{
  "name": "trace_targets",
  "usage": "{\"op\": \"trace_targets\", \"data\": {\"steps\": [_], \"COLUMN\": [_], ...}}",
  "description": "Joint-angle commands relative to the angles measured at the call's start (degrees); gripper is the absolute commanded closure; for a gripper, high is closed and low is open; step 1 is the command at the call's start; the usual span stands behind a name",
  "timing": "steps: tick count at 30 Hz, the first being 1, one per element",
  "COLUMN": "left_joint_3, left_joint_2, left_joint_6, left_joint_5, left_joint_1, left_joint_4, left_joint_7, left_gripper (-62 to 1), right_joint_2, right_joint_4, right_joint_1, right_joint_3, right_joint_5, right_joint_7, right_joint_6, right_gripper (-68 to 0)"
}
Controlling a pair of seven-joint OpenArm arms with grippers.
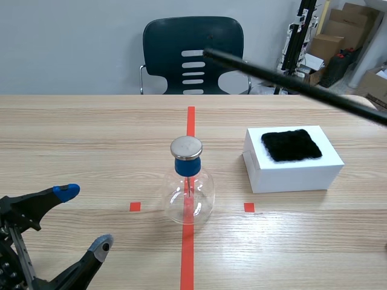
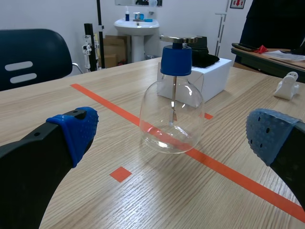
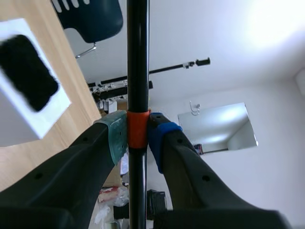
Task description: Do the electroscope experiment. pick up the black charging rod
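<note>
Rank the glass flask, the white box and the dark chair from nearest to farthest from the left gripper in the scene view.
1. glass flask: on the red tape line, ahead of the open left gripper.
2. white box: farther right on the table.
3. dark chair: beyond the table's far edge.

**Flask [image 2: 171,112] blocks the way ahead**

Left gripper [image 2: 174,132] fingers wide, bare table [image 2: 95,200] between them. Flask stands just ahead of the gap, white box [image 2: 212,76] beyond it. Black rod [image 3: 137,57], clamped in right gripper [image 3: 137,136], held high off the tabletop.
</note>
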Motion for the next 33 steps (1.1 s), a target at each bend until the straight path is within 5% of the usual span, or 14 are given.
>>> {"op": "trace_targets", "data": {"steps": [1,9,19,33], "left_joint_3": [-0.42,-0.42,-0.42,-0.42], "left_joint_2": [-0.48,-0.48,-0.48,-0.48], "left_joint_6": [-0.35,-0.35,-0.35,-0.35], "left_joint_5": [-0.59,-0.59,-0.59,-0.59], "left_joint_1": [-0.15,-0.15,-0.15,-0.15], "left_joint_4": [1.14,1.14,1.14,1.14], "left_joint_7": [-0.98,-0.98,-0.98,-0.98], "left_gripper": [-62.3,-62.3,-62.3,-62.3], "right_joint_2": [-0.13,-0.83,-0.83,-0.79], "right_joint_4": [-0.70,-5.86,-12.59,-13.53], "right_joint_1": [-1.18,-6.86,-7.91,-9.14], "right_joint_3": [0.63,0.63,0.63,0.66], "right_joint_5": [1.16,1.16,1.25,3.45], "right_joint_7": [2.78,12.15,17.55,24.20], "right_joint_6": [-3.02,-10.78,-16.81,-20.85], "right_gripper": [-0.7,-0.7,-0.7,-0.6]}}
